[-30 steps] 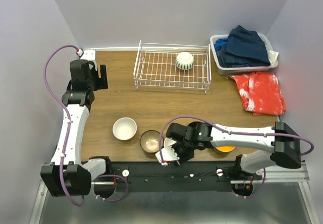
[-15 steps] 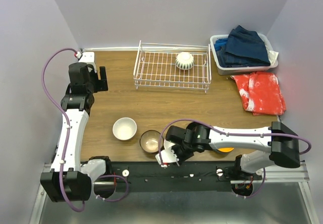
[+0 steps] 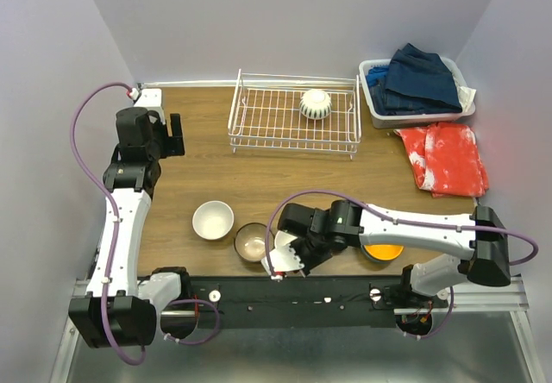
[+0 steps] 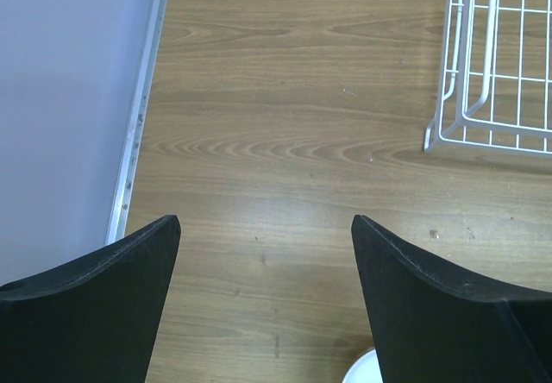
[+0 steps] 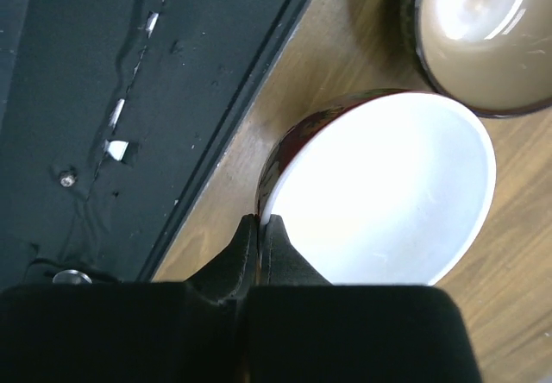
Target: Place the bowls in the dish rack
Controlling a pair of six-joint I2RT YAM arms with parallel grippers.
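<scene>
The white wire dish rack (image 3: 293,128) stands at the far middle of the table with a white ribbed bowl (image 3: 316,103) in it. My right gripper (image 3: 298,252) is shut on the rim of a cream bowl with a dark red outside (image 3: 284,262), near the front edge; in the right wrist view the fingertips (image 5: 261,228) pinch the rim of this bowl (image 5: 388,185). A tan-brown bowl with a dark rim (image 3: 253,241) sits just left of it (image 5: 483,29). A white bowl (image 3: 212,219) and an orange bowl (image 3: 382,251) rest on the table. My left gripper (image 3: 172,133) is open and empty at the far left.
A white plastic basket of blue clothes (image 3: 414,85) stands at the far right, with a red and white cloth (image 3: 444,159) in front of it. The black base rail (image 3: 293,297) runs along the front edge. The rack's corner (image 4: 496,98) shows in the left wrist view.
My right gripper has moved slightly away from the front edge with the cream and red bowl. The orange bowl now shows more from under the right arm. The left arm shifted slightly.
</scene>
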